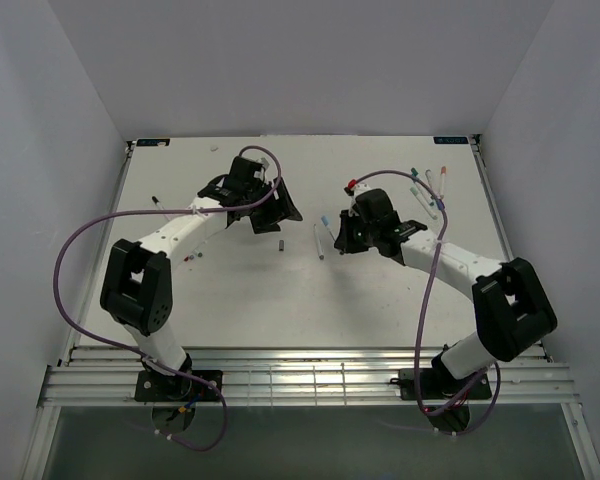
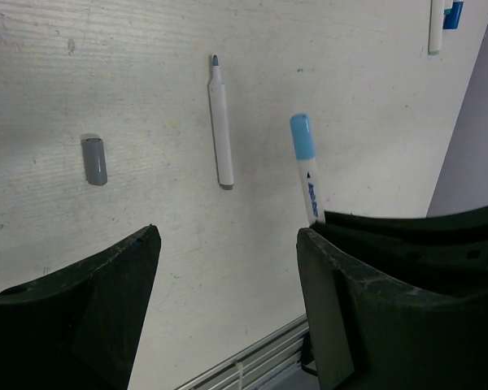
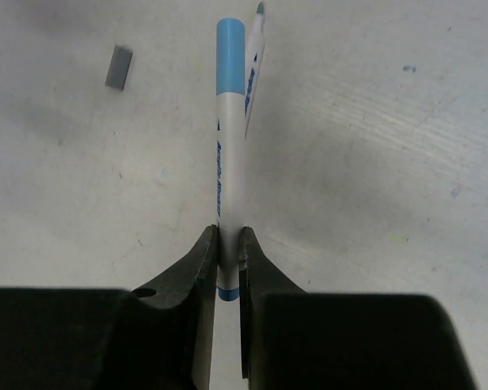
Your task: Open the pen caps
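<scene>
Fingers (image 3: 197,268) of the right gripper (image 3: 228,236) are pinching tight on the lower end of a white-barrelled plastic marker pen (image 3: 226,162) over the middle of the white table (image 1: 230,300). Its short light-blue cap (image 3: 230,36) is sitting on the far end, not yet pulled. Left gripper (image 2: 228,236) is hovering alongside, jaws gaping wide, holding nothing. Small grey plastic cap (image 2: 94,159) is lying loose near the middle, beside an uncapped grey-tipped white pen (image 2: 220,122). More white pens (image 1: 430,185) are lying bunched by the far right corner.

On the left wrist I lost the lower barrel of the blue-capped pen (image 2: 307,175) behind black housing (image 2: 415,223); two pens (image 2: 436,28) ran off the top edge. Overhead, the far pens (image 1: 427,182) were too small for me to read.
</scene>
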{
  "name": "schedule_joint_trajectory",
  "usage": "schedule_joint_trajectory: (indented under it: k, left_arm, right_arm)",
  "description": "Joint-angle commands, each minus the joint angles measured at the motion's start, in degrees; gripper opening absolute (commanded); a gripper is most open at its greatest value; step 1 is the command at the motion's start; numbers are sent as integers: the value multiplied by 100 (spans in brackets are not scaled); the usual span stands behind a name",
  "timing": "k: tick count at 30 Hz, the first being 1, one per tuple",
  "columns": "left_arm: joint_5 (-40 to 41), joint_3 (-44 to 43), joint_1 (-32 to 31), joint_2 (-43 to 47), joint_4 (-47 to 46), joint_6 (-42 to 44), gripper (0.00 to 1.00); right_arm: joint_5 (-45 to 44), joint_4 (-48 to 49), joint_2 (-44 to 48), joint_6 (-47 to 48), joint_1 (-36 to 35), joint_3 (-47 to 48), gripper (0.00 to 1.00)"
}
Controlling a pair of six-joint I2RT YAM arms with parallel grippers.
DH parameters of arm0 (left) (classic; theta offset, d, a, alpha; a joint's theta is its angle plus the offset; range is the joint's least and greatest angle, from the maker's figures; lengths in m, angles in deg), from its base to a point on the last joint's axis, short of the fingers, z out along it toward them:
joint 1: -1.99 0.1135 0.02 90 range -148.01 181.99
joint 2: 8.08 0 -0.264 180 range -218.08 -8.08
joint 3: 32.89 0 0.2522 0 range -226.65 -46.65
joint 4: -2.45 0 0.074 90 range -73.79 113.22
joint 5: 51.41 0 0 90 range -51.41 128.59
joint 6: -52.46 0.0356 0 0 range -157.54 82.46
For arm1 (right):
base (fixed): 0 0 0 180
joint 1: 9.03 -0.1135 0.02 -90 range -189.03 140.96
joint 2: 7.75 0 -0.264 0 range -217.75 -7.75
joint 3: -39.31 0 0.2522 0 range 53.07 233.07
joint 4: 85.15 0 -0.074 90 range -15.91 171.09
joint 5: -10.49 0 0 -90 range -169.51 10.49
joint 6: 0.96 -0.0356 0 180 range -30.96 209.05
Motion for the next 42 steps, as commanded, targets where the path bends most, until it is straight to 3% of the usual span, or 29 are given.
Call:
schedule_joint_trajectory:
  k: [1,6,12,20,27,36,42]
  left_arm:
    - [-220,71,25,-73,-217,-236,79]
    - [-448,273,16,-125,-515,-455,79]
    - [-932,423,-133,-345,-1034,-868,79]
    - [-765,748,-186,111,-1579,-1133,79]
    - [-801,915,-186,155,-1667,-1194,78]
    - [183,976,-177,665,-1096,-808,78]
    - [-53,968,-177,648,-1245,-878,76]
  right_arm:
    - [173,534,714,-138,-187,-296,8]
    - [226,533,1197,-217,-319,-682,8]
    - [507,674,1093,-375,-460,-806,8]
    - [428,902,970,-446,-627,-806,8]
    - [96,763,934,-464,-697,-763,8]
    - [-881,33,996,-542,-697,-771,8]
    - [-240,620,935,-507,-802,-912,8]
